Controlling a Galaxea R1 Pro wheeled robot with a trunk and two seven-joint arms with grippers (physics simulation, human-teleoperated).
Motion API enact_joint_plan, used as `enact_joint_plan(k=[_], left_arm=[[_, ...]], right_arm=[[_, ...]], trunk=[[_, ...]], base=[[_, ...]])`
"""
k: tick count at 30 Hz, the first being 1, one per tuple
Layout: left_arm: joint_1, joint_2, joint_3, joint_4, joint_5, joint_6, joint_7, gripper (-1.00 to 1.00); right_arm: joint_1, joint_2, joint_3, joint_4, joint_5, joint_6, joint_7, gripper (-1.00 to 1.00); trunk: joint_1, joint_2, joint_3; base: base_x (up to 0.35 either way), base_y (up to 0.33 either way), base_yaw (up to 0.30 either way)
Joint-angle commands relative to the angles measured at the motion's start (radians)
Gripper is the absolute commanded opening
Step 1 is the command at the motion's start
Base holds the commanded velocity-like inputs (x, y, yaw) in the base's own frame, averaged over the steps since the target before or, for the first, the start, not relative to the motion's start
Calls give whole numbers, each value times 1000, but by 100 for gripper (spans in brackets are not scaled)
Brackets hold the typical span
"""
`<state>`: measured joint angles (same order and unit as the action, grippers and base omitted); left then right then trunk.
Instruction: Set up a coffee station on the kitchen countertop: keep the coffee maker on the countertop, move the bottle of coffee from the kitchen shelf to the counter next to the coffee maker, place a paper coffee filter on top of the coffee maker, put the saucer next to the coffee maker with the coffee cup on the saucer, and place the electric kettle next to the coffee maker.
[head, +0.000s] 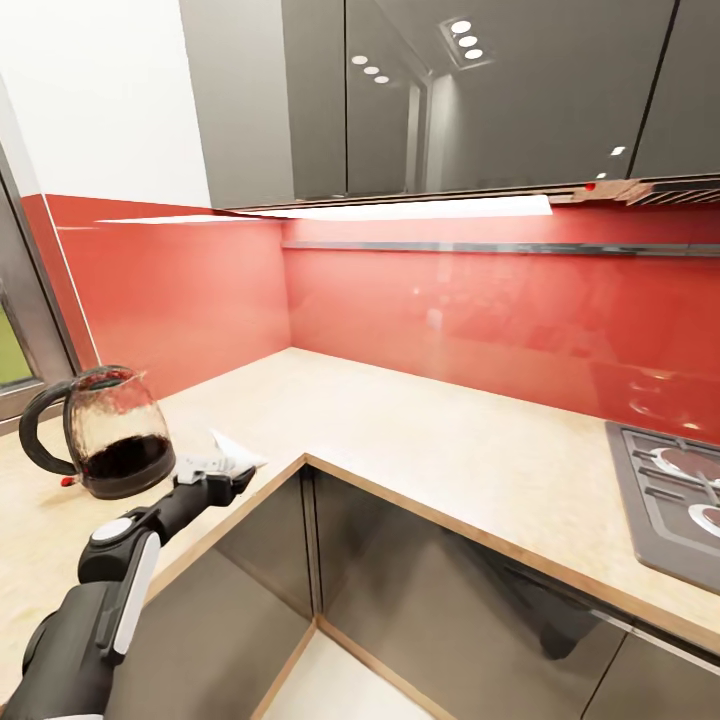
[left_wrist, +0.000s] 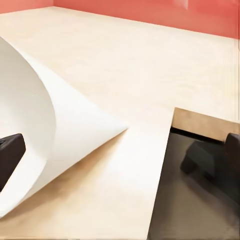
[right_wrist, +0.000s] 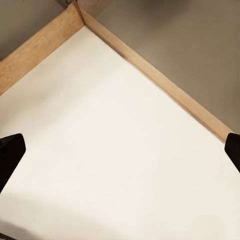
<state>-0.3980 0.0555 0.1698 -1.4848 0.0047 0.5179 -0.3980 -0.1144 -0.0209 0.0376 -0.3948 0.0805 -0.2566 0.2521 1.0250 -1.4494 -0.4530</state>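
Beside left gripper (head: 222, 472): paper coffee filter (head: 236, 455)

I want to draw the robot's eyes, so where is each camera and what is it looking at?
Head view: from the robot's head, looking down at the corner countertop, electric kettle and left hand.
Left wrist view: by the left hand, facing the paper coffee filter; a fingertip shows.
Right wrist view: by the right hand, facing the floor.
Head and left wrist views share the filter and countertop.
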Motion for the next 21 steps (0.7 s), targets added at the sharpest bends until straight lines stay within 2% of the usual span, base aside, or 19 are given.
enact_joint_plan(k=[1,21], left_arm=[[-1,0,1,2,0,7,-9,100],[-1,0,7,8,0,6,-25,100]], right_arm=[[-1,-1,2,0,8,-4,-2,100],[-1,-1,2,0,8,-5,-2,100]], trunk=[[0,-1,-1],[0,-1,-1]], base=[[0,0,0],[10,0,0]])
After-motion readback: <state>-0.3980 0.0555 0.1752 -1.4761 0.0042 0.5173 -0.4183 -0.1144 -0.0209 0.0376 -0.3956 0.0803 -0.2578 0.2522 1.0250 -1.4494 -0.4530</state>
